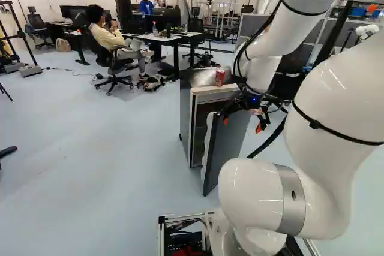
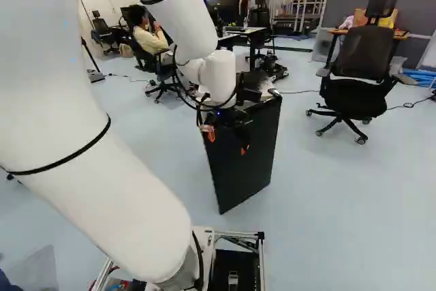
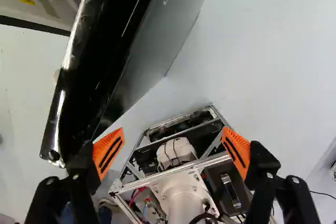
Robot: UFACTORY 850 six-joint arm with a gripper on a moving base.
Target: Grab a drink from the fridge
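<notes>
Fridge door (image 1: 227, 148) ajar, gripper (image 3: 173, 131) by its edge, fingers wide apart; best, I judge, to hook one behind and sweep outward in a slow arc.

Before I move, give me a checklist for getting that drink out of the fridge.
1. Fridge door open: ok, it stands swung out.
2. Gripper open: ok, orange pads wide apart.
3. Gripper empty: ok, nothing gripped.
4. Finger clear of door: cannot tell, it is right beside the door's edge.
5. Gripper at a drink: not ok, it hangs beside the door.
6. Drink inside: cannot tell; the red can stands on top.
</notes>
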